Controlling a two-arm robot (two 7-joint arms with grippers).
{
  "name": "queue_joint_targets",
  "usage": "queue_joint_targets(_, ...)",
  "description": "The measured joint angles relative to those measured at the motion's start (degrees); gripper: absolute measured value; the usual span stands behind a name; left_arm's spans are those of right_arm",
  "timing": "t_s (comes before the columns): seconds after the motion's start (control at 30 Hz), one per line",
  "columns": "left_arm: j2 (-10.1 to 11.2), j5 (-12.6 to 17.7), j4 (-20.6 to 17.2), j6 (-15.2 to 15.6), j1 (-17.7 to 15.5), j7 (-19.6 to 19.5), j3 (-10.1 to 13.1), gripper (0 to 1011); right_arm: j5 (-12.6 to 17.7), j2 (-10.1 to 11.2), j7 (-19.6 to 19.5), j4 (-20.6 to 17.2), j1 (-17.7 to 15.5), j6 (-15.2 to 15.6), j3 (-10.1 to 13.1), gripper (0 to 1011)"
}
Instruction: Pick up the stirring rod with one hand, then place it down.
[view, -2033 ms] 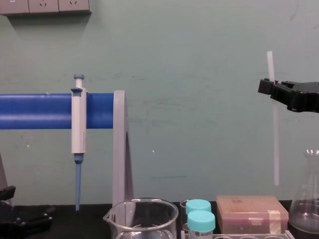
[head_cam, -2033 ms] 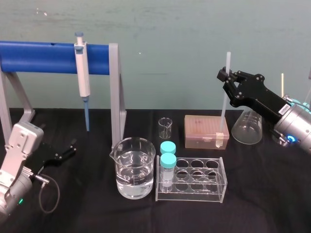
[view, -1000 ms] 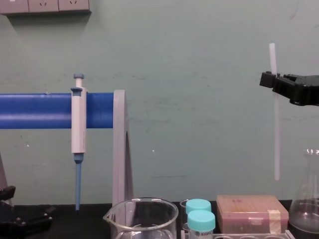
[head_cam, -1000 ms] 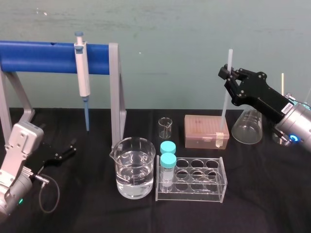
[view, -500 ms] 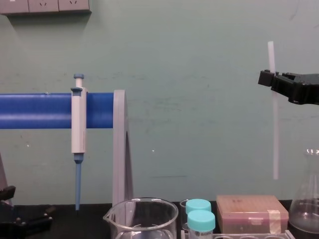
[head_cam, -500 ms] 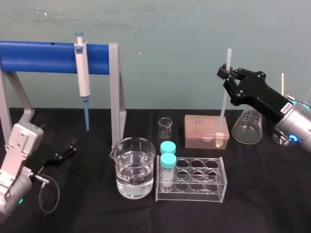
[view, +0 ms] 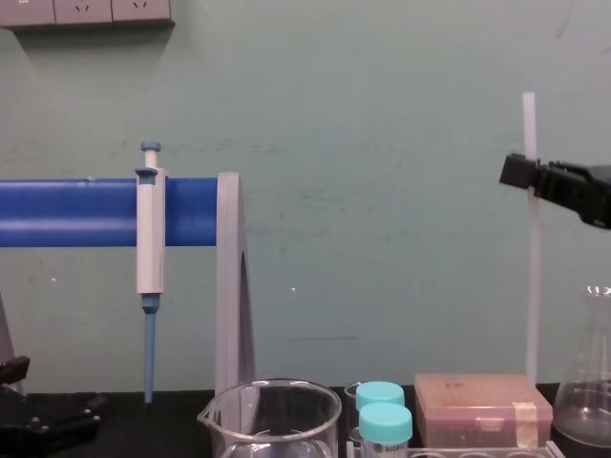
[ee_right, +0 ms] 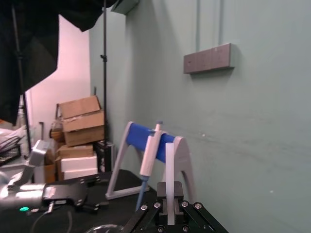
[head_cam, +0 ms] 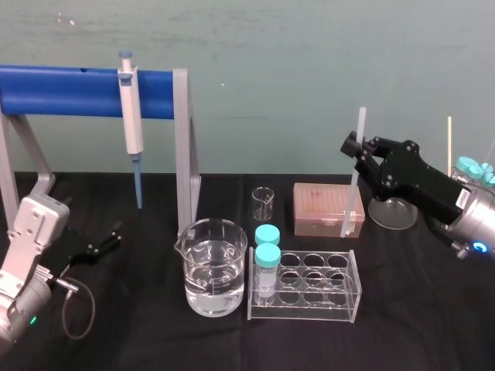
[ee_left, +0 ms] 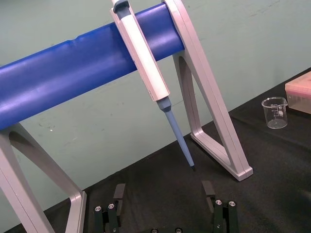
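The stirring rod (head_cam: 348, 197) is a thin translucent-white stick held nearly upright in the air at the right. My right gripper (head_cam: 354, 147) is shut on its upper part, the black jaws pinching it from both sides. Its lower end hangs in front of the tan box (head_cam: 325, 209), just above the tube rack's far right corner. In the chest view the stirring rod (view: 532, 286) reaches down to the box top, gripped at the right gripper (view: 523, 172). The right wrist view has the stirring rod (ee_right: 169, 165) rising between the fingers. My left gripper (ee_left: 163, 194) rests open at the table's left.
A water-filled beaker (head_cam: 214, 267) and a clear tube rack (head_cam: 303, 284) with two teal-capped tubes stand in the middle. Behind are a small beaker (head_cam: 262, 202) and a glass flask (head_cam: 390, 210). A pipette (head_cam: 130, 116) hangs on the blue stand (head_cam: 62, 91) at left.
The right gripper has come slightly nearer with the rod still in it, so the rod's lower end now hangs close above the box and rack. The left arm has stayed still.
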Motion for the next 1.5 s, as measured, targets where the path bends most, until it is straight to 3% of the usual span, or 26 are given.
queue_joint_targets(0.47,0.0,0.0,0.0,0.0,0.0,0.0,0.0,1000,1.39,2.65,1.95,0.08,-2.32,-0.3,-2.38,71)
queue_joint_targets(1.5,0.0,0.0,0.0,0.0,0.0,0.0,0.0,1000,-1.08,0.61,-0.36,6.49,-1.91,1.64,-6.18,72)
